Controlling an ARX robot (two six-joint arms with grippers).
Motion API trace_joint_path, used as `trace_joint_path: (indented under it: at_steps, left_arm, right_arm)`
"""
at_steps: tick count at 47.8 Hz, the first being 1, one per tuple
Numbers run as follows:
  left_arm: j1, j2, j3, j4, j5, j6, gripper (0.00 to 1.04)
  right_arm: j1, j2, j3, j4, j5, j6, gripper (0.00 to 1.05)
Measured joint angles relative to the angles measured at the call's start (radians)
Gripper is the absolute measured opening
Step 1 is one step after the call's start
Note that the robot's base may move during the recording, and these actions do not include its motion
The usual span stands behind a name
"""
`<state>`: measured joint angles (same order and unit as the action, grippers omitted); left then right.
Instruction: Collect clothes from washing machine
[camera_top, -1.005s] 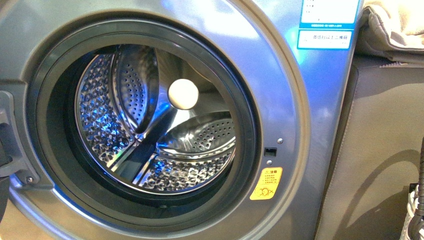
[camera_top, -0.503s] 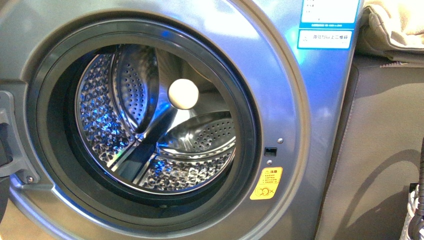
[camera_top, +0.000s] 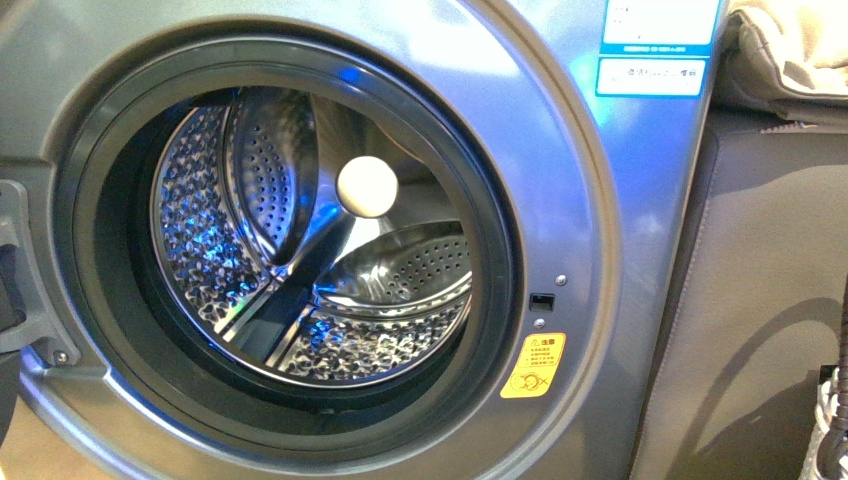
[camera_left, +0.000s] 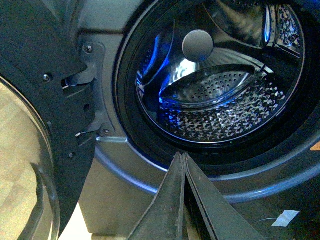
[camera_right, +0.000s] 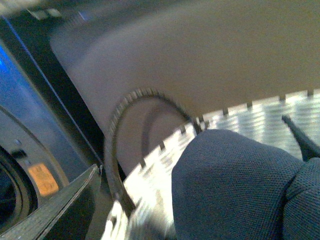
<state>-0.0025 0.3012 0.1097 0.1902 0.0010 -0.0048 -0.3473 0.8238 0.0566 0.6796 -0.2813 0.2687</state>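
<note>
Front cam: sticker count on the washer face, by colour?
Yellow sticker: 1
Blue-white stickers: 2
Total: 3

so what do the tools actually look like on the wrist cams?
Left tool: two dark grey, flat wedge-shaped fingers tapering to thin tips, matte, no markings or cables visible. Right tool: the same dark wedge finger with a layered edge, blurred; a second dark tip at the frame edge.
</note>
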Motion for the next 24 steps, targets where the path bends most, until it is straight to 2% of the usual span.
trace_joint_path:
  at_steps: [3, 9, 14, 24]
  left_arm:
    - [0.0, -0.017, -0.011, -0.002, 0.0, 0.0, 0.04]
    - [0.0, -0.044, -0.029, -0.012, 0.0, 0.0, 0.04]
    - [0.0, -0.074, -0.046, -0.024, -0.001, 0.0, 0.04]
    - [0.0, -0.147, -0.063, -0.084, 0.0, 0.0, 0.04]
  right_arm:
    - [-0.026, 0.05, -0.002, -0.093, -0.023, 0.026, 0.97]
    - [-0.078, 0.199, -0.011, -0.099, -0.063, 0.062, 0.97]
    - [-0.13, 0.328, 0.006, -0.159, -0.136, 0.109, 0.97]
    - [-0.184, 0.252, 0.037, -0.326, -0.207, 0.195, 0.97]
